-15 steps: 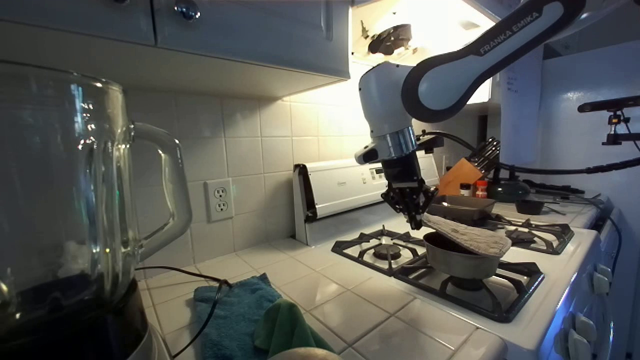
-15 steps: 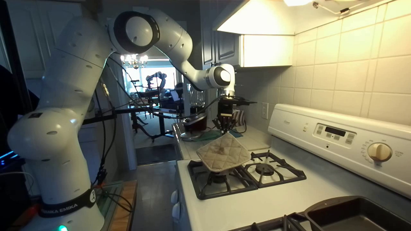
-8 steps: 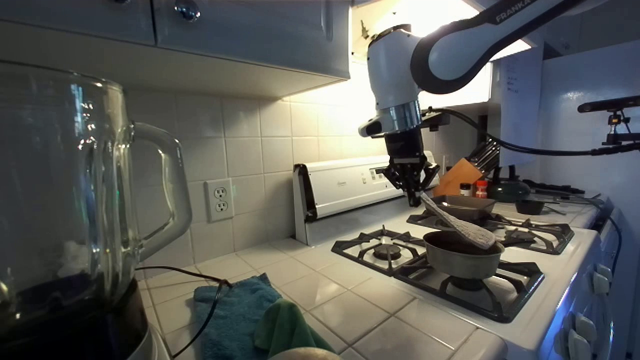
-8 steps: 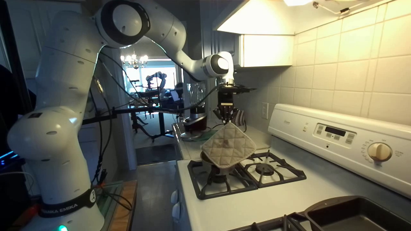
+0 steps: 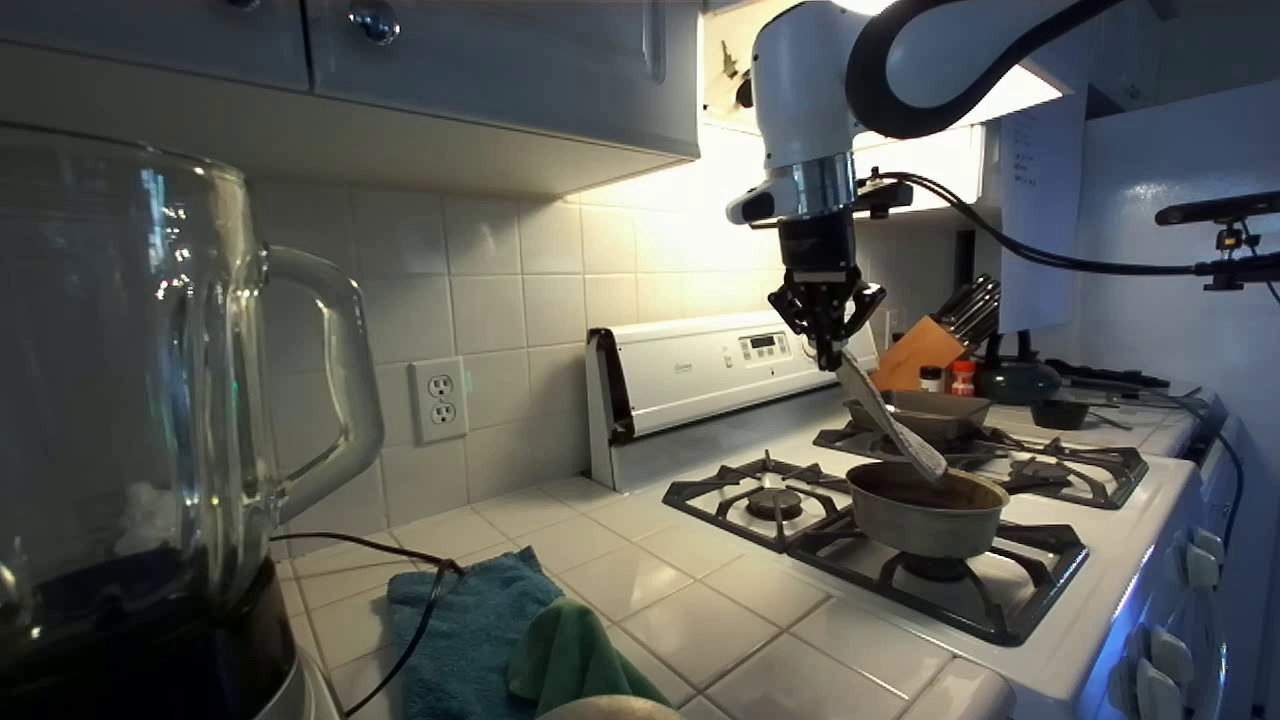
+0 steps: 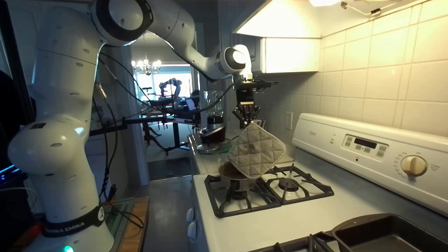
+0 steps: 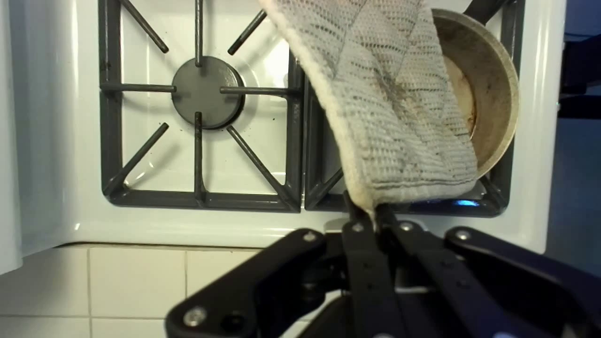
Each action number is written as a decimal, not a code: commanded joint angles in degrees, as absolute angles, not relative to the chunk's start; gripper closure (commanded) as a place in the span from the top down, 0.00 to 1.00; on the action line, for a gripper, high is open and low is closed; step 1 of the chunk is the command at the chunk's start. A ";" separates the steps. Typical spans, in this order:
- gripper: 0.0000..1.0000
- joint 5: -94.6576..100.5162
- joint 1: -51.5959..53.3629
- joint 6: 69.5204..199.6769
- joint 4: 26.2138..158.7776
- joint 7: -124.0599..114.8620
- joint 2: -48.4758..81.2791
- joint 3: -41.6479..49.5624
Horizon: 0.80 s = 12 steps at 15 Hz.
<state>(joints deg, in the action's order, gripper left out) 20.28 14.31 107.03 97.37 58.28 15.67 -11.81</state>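
Observation:
My gripper (image 5: 828,358) is shut on one corner of a quilted beige pot holder (image 5: 893,415), which hangs tilted below the fingertips. The gripper (image 6: 247,123) and pot holder (image 6: 257,150) also show in the other exterior view. A small metal pot (image 5: 925,522) stands on the front burner, below the pot holder's lower end. I cannot tell whether they touch. In the wrist view the gripper (image 7: 372,213) pinches the corner, and the pot holder (image 7: 389,108) hides part of the pot (image 7: 500,94).
A rear burner grate (image 7: 199,202) lies beside the pot. A dark baking pan (image 6: 392,234) sits further along the stove. A knife block (image 5: 918,352) stands behind it. A blender (image 5: 130,400) and blue cloth (image 5: 470,630) are on the tiled counter. A cupboard (image 5: 500,80) hangs above.
My gripper has risen with the pot holder in it. The pot holder has swung from lying across the pot to hanging steeper, uncovering most of the pot's opening. The pot has not moved.

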 commanded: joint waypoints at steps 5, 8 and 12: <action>0.01 23.31 15.28 106.70 98.15 58.38 13.11 -13.36; 0.01 23.75 16.00 106.98 96.81 59.21 14.33 -14.18; 0.01 23.88 17.10 106.44 94.93 61.06 16.43 -15.19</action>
<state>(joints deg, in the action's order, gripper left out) 22.22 16.43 107.10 97.10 59.09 14.48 -14.43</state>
